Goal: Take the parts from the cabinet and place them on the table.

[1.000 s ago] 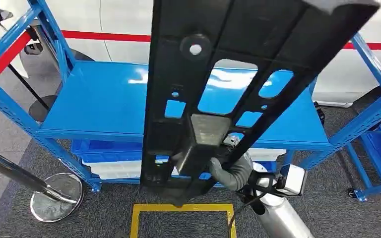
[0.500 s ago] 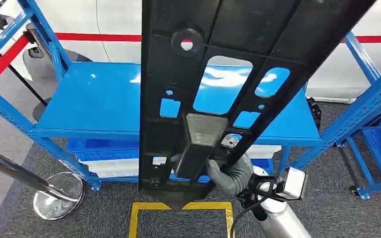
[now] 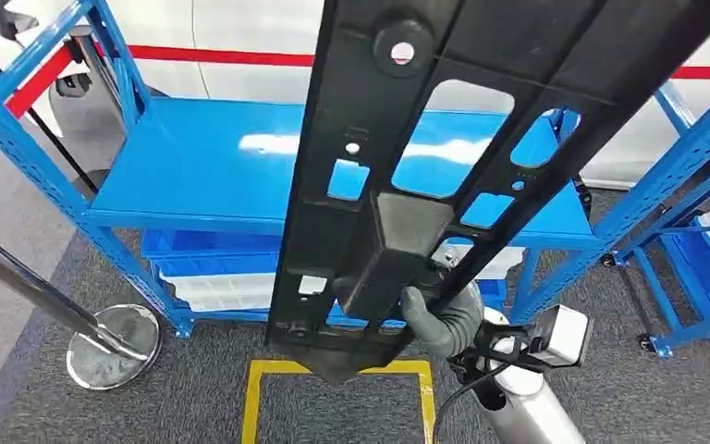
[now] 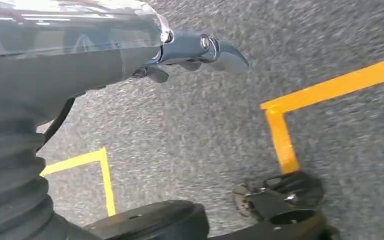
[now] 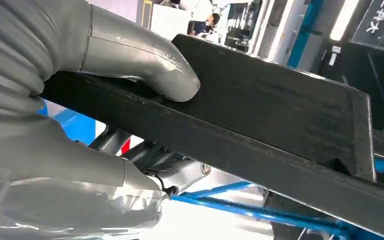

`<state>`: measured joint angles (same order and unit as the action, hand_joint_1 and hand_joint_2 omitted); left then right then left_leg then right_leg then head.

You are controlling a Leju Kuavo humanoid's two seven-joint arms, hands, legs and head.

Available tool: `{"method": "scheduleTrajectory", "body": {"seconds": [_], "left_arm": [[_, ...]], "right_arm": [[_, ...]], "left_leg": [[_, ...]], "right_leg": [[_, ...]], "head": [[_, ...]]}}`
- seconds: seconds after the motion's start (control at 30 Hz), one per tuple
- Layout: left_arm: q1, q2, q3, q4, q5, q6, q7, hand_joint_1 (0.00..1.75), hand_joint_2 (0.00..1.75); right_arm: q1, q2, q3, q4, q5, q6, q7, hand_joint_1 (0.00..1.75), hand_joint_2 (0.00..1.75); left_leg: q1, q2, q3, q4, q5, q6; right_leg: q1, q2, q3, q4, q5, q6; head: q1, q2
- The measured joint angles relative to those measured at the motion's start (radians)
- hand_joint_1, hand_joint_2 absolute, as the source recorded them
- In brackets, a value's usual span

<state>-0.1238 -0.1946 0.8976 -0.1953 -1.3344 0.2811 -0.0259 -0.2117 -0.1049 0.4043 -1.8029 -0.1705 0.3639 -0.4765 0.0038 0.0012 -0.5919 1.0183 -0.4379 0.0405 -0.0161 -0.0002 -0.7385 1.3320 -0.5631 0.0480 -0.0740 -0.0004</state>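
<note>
While its grey fingers are wrapping under the lower end and its thumb (image 5: 172, 82) is pressing on the flat face, the right robot hand (image 3: 442, 319) is gripping a long black panel (image 3: 444, 139) near the six o'clock end of that panel. The panel is standing almost upright in the head view, tilting toward one o'clock and running out past the top edge. It is showing several cut-out windows, a round boss with a hole, and a boxy block just above the grip.

The left robot hand (image 4: 190, 52) is hanging over the floor, holding nothing, with its dark fingers only partly showing, so I cannot tell whether they are spread or curled.

Behind the panel, toward twelve o'clock, a blue shelf rack (image 3: 203, 171) is standing with its top shelf bare, and blue and white bins (image 3: 213, 277) are sitting on a lower level. Another blue rack (image 3: 693, 176) is standing at three o'clock. A chrome post base (image 3: 111, 344) is resting on the grey carpet at eight o'clock, and a yellow taped square (image 3: 254, 402) is lying on the floor at six o'clock, under the panel's lower end.
</note>
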Motion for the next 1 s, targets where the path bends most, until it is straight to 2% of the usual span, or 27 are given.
{"method": "scheduleTrajectory", "body": {"seconds": [0.03,0.07,0.1,0.13,0.17,0.23,0.27,0.3,0.33,0.37,0.43,0.47,0.5,0.53,0.57,0.6,0.63,0.67,0.7,0.73,0.8,0.83,0.87,0.9,0.93,0.97,1.0], "left_arm": [[0.0,0.0,0.0,0.0,-0.003,0.0,0.003,0.0,1.75],[0.0,0.0,0.0,0.0,-0.004,0.0,0.003,0.0,1.75],[-0.002,0.0,0.0,0.0,-0.005,0.0,0.003,0.0,1.75],[-0.003,0.0,0.0,0.0,-0.005,-0.001,0.004,0.0,1.75],[-0.003,0.0,-0.001,0.0,-0.006,-0.001,0.005,0.0,1.75],[-0.001,0.001,-0.001,0.0,-0.006,-0.002,0.006,0.0,1.75],[-0.001,0.001,-0.001,0.0,-0.006,-0.003,0.006,0.0,1.75],[0.002,0.001,-0.001,0.0,-0.006,-0.003,0.006,0.0,1.75],[0.001,0.001,-0.001,0.0,-0.006,-0.003,0.006,0.0,1.75],[0.001,0.001,-0.001,0.0,-0.006,-0.003,0.005,0.0,1.75],[0.0,0.001,-0.001,0.0,-0.006,-0.003,0.006,0.0,1.75],[0.0,0.001,-0.001,0.0,-0.005,-0.003,0.006,0.0,1.75],[0.0,0.001,-0.001,0.0,-0.005,-0.003,0.007,0.0,1.75],[0.001,0.001,-0.001,0.0,-0.005,-0.003,0.008,0.0,1.75],[0.001,0.001,-0.001,0.0,-0.003,-0.002,0.01,0.0,1.75],[0.003,0.002,-0.001,0.0,-0.002,-0.001,0.013,0.0,1.75],[0.006,0.002,0.0,0.0,0.001,0.0,0.014,0.0,1.75],[0.006,0.002,0.0,0.0,0.001,0.0,0.016,0.0,1.75],[0.007,0.002,0.0,0.0,0.001,0.002,0.016,0.0,1.75],[0.011,0.002,0.0,0.0,0.001,0.003,0.016,0.0,1.75],[0.017,0.002,0.0,0.001,0.001,0.003,0.021,0.0,1.75],[0.016,0.002,0.0,0.001,0.001,0.003,0.023,0.0,1.75],[0.016,0.002,0.0,0.001,0.001,0.003,0.023,0.0,1.75],[0.016,0.002,0.0,0.001,0.001,0.003,0.023,0.0,1.75],[0.016,0.002,0.0,0.001,0.003,0.003,0.022,0.0,1.75],[0.016,0.002,0.0,0.001,0.005,0.003,0.022,0.0,1.75],[0.016,0.002,0.0,0.001,0.012,0.003,0.022,0.0,1.75]], "right_arm": [[0.004,0.0,-0.005,0.0,-0.001,0.0,0.0,1.75,1.75],[0.005,0.0,-0.008,0.0,-0.002,0.0,0.0,1.75,1.75],[0.005,0.0,-0.01,0.0,-0.002,0.0,0.0,1.75,1.75],[0.005,0.0,-0.012,-0.002,-0.002,0.0,0.0,1.75,1.75],[0.004,0.001,-0.013,-0.004,-0.003,0.001,0.001,1.75,1.75],[0.004,0.001,-0.018,-0.005,-0.004,0.0,0.0,1.75,1.75],[0.004,0.002,-0.02,-0.005,-0.004,0.0,0.0,1.75,1.75],[0.004,0.002,-0.021,-0.005,-0.004,0.0,0.0,1.75,1.75],[0.003,0.003,-0.022,-0.005,-0.003,0.0,0.0,1.75,1.75],[0.003,0.006,-0.022,-0.006,-0.004,0.001,0.0,1.75,1.75],[0.006,0.011,-0.023,-0.006,-0.004,0.003,0.0,1.75,1.75],[0.006,0.013,-0.023,-0.005,-0.004,0.003,0.0,1.75,1.75],[0.006,0.015,-0.023,-0.005,-0.003,0.003,0.0,1.75,1.75],[0.005,0.019,-0.024,-0.005,-0.003,0.003,0.0,1.75,1.75],[0.005,0.021,-0.024,-0.005,-0.003,0.003,0.0,1.75,1.75],[0.005,0.023,-0.024,-0.005,-0.003,0.004,0.0,1.75,1.75],[0.004,0.026,-0.025,-0.005,-0.003,0.005,0.0,1.75,1.75],[0.004,0.028,-0.026,-0.005,-0.004,0.005,0.0,1.75,1.75],[0.003,0.031,-0.029,-0.005,-0.004,0.005,0.0,1.75,1.75],[0.0,0.032,-0.029,-0.004,-0.004,0.005,0.0,1.75,1.75],[-0.002,0.035,-0.03,-0.004,-0.005,0.006,0.001,1.75,1.75],[-0.002,0.035,-0.033,-0.003,-0.007,0.006,0.001,1.75,1.75],[-0.002,0.035,-0.035,-0.003,-0.007,0.006,0.002,1.75,1.75],[-0.002,0.035,-0.038,-0.003,-0.008,0.006,0.003,1.75,1.75],[-0.002,0.035,-0.039,-0.002,-0.01,0.006,0.004,1.75,1.75],[-0.002,0.035,-0.039,0.002,-0.013,0.01,0.005,1.75,1.75],[-0.002,0.035,-0.039,0.004,-0.014,0.016,0.006,1.75,1.75]], "left_leg": [[-0.001,0.0,-0.013,0.002,0.008,-0.002],[-0.001,-0.001,-0.024,0.004,0.016,-0.004],[-0.001,-0.001,-0.03,0.005,0.021,-0.006],[-0.002,-0.003,-0.035,0.006,0.03,-0.011],[-0.004,-0.003,-0.039,0.006,0.036,-0.018],[0.001,-0.003,-0.037,-0.005,0.054,-0.031],[0.002,-0.003,-0.04,-0.01,0.064,-0.037],[-0.003,-0.005,-0.047,-0.009,0.066,-0.044],[0.001,-0.005,-0.059,0.008,0.027,-0.047],[0.002,-0.005,-0.074,0.062,-0.042,-0.047],[0.004,-0.004,-0.098,0.207,-0.149,-0.053],[0.004,-0.004,-0.104,0.269,-0.167,-0.056],[0.004,-0.004,-0.098,0.301,-0.155,-0.057],[0.004,-0.004,-0.074,0.293,-0.117,-0.056],[0.004,-0.004,-0.032,0.245,-0.075,-0.054],[0.004,-0.004,0.026,0.166,-0.048,-0.052],[0.004,-0.004,0.089,0.072,-0.064,-0.048],[-0.003,-0.004,0.135,-0.001,-0.1,-0.045],[-0.004,-0.006,0.143,-0.018,-0.109,-0.038],[-0.005,-0.007,0.131,-0.021,-0.103,-0.035],[-0.002,-0.006,0.12,-0.023,-0.08,-0.018],[0.0,0.001,0.108,-0.024,-0.068,-0.012],[0.0,0.001,0.094,-0.024,-0.056,-0.003],[-0.001,0.002,0.08,-0.024,-0.043,-0.001],[-0.002,0.002,0.064,-0.023,-0.029,0.0],[-0.002,0.002,0.045,-0.021,-0.015,-0.002],[-0.002,0.002,0.028,-0.02,-0.003,-0.003]], "right_leg": [[0.0,0.0,0.035,-0.028,0.033,-0.002],[0.0,0.0,0.09,-0.096,0.065,-0.005],[0.0,0.0,0.138,-0.161,0.08,-0.009],[0.002,0.002,0.219,-0.28,0.057,-0.018],[0.011,0.003,0.248,-0.338,0.039,-0.026],[0.019,0.003,0.242,-0.334,0.054,-0.036],[0.02,0.002,0.237,-0.334,0.063,-0.045],[0.008,-0.002,0.228,-0.352,0.081,-0.056],[0.01,-0.007,0.218,-0.354,0.096,-0.065],[0.01,-0.008,0.203,-0.354,0.107,-0.074],[0.015,-0.011,0.177,-0.353,0.127,-0.078],[0.017,-0.012,0.163,-0.35,0.138,-0.078],[0.018,-0.012,0.146,-0.347,0.147,-0.077],[0.018,-0.012,0.128,-0.341,0.157,-0.076],[0.018,-0.012,0.11,-0.334,0.166,-0.074],[0.018,-0.012,0.093,-0.326,0.174,-0.071],[0.019,-0.011,0.081,-0.316,0.181,-0.067],[0.024,-0.01,0.071,-0.31,0.186,-0.062],[0.022,-0.012,0.071,-0.311,0.195,-0.055],[0.02,-0.014,0.071,-0.312,0.204,-0.05],[0.022,-0.014,0.067,-0.317,0.223,-0.036],[0.014,-0.007,0.058,-0.304,0.194,-0.032],[0.013,-0.005,0.042,-0.266,0.132,-0.029],[0.009,-0.005,0.024,-0.198,0.062,-0.024],[0.007,-0.005,0.005,-0.118,0.006,-0.019],[0.005,-0.005,-0.008,-0.044,-0.019,-0.015],[0.002,-0.005,-0.008,0.0,-0.008,-0.012]], "head": [[0.0,0.0],[0.0,0.0],[0.0,0.0],[0.0,0.0],[0.0,0.0],[0.0,0.0],[0.0,0.0],[0.0,0.0],[0.0,0.0],[0.0,0.0],[0.0,0.0],[0.0,0.0],[0.0,0.0],[0.0,0.0],[0.0,0.0],[0.0,0.0],[-0.001,0.0],[-0.001,0.0],[-0.001,0.0],[0.0,0.0],[0.0,0.0],[0.0,0.0],[0.0,0.0],[0.0,0.0],[0.0,0.0],[0.0,0.0],[0.0,0.0]]}}
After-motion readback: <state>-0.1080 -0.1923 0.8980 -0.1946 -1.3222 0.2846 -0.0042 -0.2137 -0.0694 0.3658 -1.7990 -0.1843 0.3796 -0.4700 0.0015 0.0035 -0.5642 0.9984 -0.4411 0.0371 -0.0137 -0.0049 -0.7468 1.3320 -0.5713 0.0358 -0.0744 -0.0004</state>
